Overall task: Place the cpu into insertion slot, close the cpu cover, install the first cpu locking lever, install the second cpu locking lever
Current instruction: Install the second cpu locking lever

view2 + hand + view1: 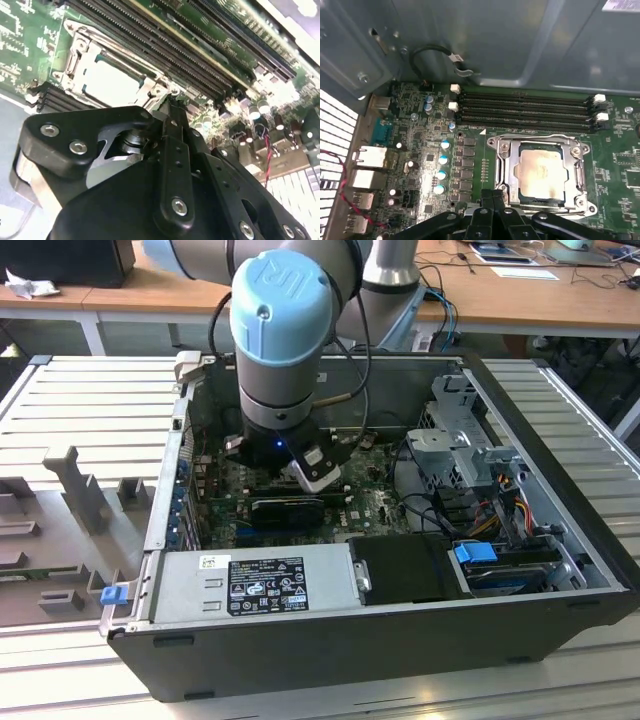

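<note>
One arm reaches down into an open computer case [560,570] that lies on its side on a slatted metal table [90,410]. Its gripper [492,197] hangs low over the green motherboard [420,165], right at the edge of the insertion slot [505,165]. In both wrist views the black fingers [172,150] meet at a single tip with no gap showing, so the gripper is clenched and carries nothing.

The cpu [540,172] already sits in the socket, its pale silver top facing up and visible through a square window. The cpu cover [580,170] lies flat around it, its silvery frame down over the chip's edges. In the second wrist view the same chip [112,82] shows bright inside the frame [75,55], just beyond the fingertip. Whether the thin locking levers along the socket's sides are latched I cannot tell from these angles.

Four long black memory slots [525,110] run beside the socket, between it and the grey case wall. A row of small blue-topped capacitors [442,167] stands on the socket's other side. In the exterior view a grey power supply [255,585] lies along the near edge of the case, with a drive cage [460,440] toward the exterior view's right.
</note>
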Robot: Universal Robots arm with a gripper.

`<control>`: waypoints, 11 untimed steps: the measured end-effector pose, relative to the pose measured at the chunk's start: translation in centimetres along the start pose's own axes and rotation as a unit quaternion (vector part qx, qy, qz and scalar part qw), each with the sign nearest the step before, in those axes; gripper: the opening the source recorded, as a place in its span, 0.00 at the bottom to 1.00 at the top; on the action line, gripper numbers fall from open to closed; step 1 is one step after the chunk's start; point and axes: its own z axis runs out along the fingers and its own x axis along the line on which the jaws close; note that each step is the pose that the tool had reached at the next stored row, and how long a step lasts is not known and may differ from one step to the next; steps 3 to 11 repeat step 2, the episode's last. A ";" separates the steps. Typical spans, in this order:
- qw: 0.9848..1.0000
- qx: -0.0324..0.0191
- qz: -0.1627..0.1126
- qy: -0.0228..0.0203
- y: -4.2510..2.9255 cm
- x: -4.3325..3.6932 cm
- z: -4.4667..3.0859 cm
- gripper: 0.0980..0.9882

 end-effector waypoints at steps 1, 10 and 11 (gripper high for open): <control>1.000 0.000 0.000 0.000 0.11 0.00 -0.30 0.01; 1.000 0.000 0.000 0.000 0.23 -0.01 -0.62 0.01; 1.000 0.000 0.000 0.000 0.23 -0.01 -0.62 0.01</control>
